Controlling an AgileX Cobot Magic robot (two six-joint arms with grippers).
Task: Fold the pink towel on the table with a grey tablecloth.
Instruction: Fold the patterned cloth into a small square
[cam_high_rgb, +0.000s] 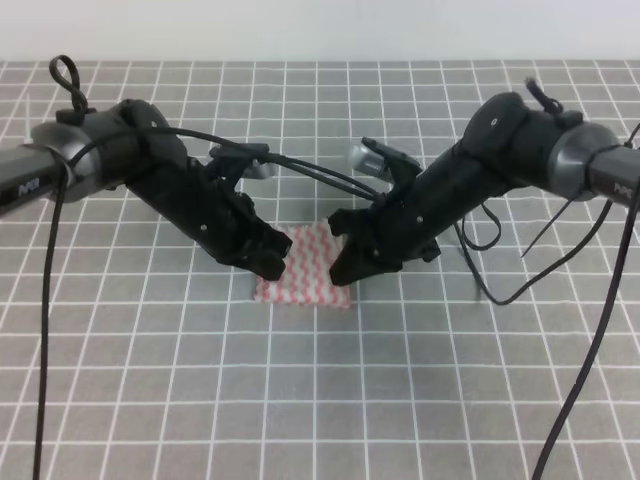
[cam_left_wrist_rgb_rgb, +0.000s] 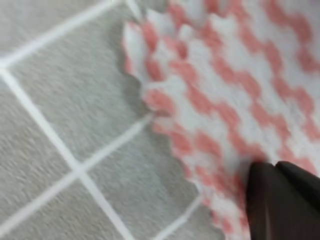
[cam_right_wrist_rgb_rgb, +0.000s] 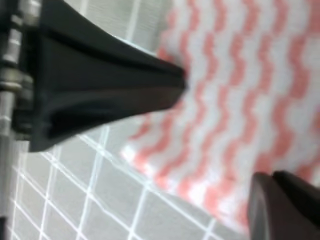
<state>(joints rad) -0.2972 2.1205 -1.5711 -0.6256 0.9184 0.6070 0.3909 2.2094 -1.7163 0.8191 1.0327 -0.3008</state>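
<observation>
Grasp step of the fold in hand, by the look of it. Pink towel (cam_high_rgb: 305, 268) flat on the table with a grey tablecloth (cam_high_rgb: 320, 400), between the two pincers and partly under their tips.

Left gripper (cam_high_rgb: 268, 262) down at the towel's left edge; from its wrist view only one dark fingertip (cam_left_wrist_rgb_rgb: 280, 200) visible, low and to the right, over the cloth just inside the pinked edge. Open or closed: cannot tell, the other finger out of frame.

Right gripper (cam_high_rgb: 345, 262) down at the towel's right edge, spread open: one finger (cam_right_wrist_rgb_rgb: 115, 85) across the upper left of its view, tip resting on or just above the stripes, the other at the lower right corner, striped cloth lying flat in the gap between. Nothing pinched yet.

Next move, as a judgement: close each pincer on its own edge, thin cloth only, not the tablecloth beneath; then lift together and carry over to the opposite edge. Risk: snagging the grey cloth, or uneven lift skewing the fold.
</observation>
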